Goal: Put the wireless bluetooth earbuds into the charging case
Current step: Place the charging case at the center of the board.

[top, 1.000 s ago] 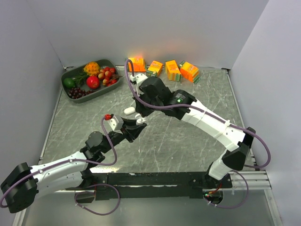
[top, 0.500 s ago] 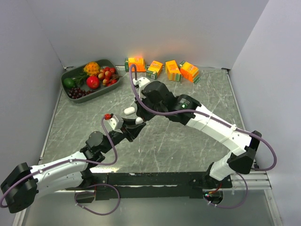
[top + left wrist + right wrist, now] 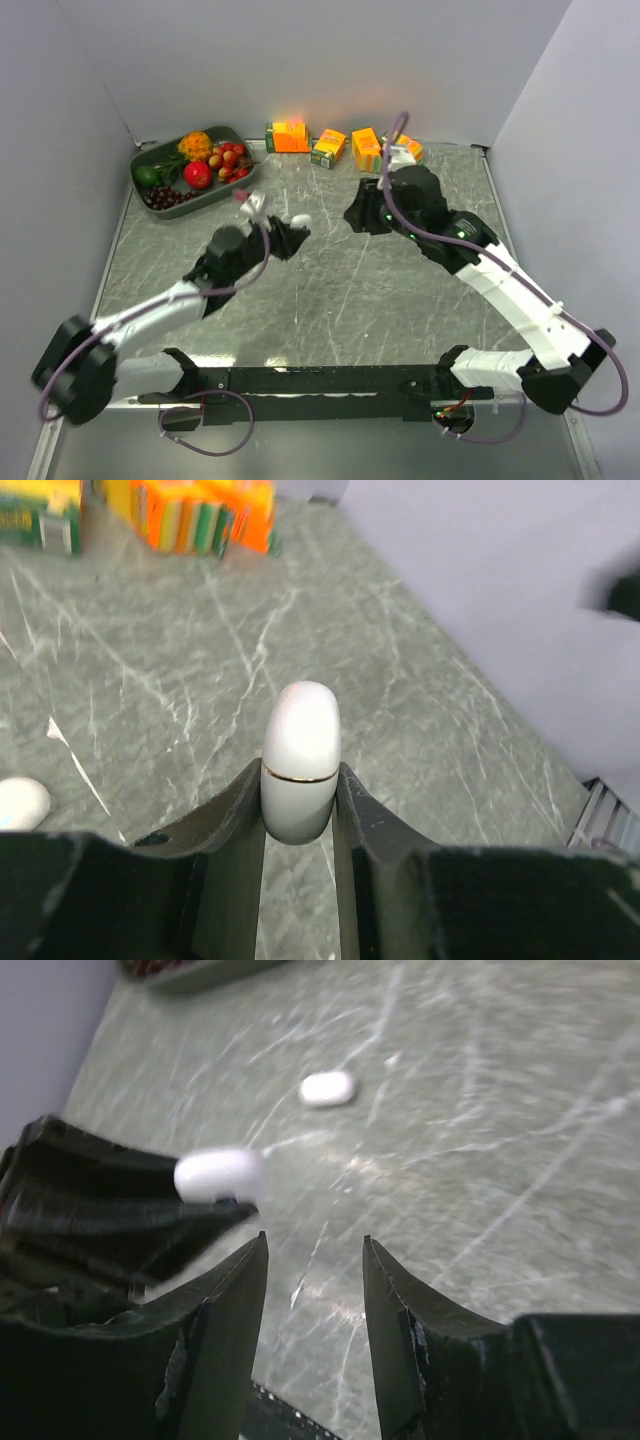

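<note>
Case [image 3: 300,763], glossy white capsule, veined marble table [image 3: 180,680]

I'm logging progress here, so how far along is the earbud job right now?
Done: nothing I can confirm; the charging case looks closed along its seam, contents hidden. In hand: the left gripper clamps that case, while the right gripper is open and empty. Left: a small white piece, possibly an earbud, lies on the table and may need inserting.
</note>
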### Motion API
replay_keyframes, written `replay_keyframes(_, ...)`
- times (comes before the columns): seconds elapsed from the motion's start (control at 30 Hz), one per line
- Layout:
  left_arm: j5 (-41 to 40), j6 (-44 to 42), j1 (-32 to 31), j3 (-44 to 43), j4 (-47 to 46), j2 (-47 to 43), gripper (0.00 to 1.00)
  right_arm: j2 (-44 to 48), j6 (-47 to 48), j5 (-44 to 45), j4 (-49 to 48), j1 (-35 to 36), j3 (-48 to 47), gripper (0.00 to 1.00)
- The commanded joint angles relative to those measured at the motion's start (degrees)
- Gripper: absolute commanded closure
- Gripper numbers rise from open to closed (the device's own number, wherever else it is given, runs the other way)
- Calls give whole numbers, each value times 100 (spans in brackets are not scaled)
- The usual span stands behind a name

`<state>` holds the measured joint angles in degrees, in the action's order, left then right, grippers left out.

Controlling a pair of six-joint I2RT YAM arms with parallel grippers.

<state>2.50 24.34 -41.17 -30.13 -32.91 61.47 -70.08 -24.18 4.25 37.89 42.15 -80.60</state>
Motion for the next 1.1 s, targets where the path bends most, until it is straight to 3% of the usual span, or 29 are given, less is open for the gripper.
replay_keyframes(0.0,1479,1239,758,-1063,1207,1400,99,399,-596,-161,-449,-312,465,49)
replay_keyframes(0.1,2138,1705,987,-1783,1042,2446,99,460,-596,-144,-432,-339,641,49)
replay_keyframes(0.47,2923,2567,1111,-3516,1225,5285,98,584,-508,-311,-467,-497,1090,49)
replay_keyframes(0.8,2423,2234,1111,-4185,2269,5797,95,627,-456,-390,-519,-603,1195,49)
replay_keyframes(1.07,2018,2031,1111,-4440,3167,6034,79,689,-464,-627,-563,-664,1239,49)
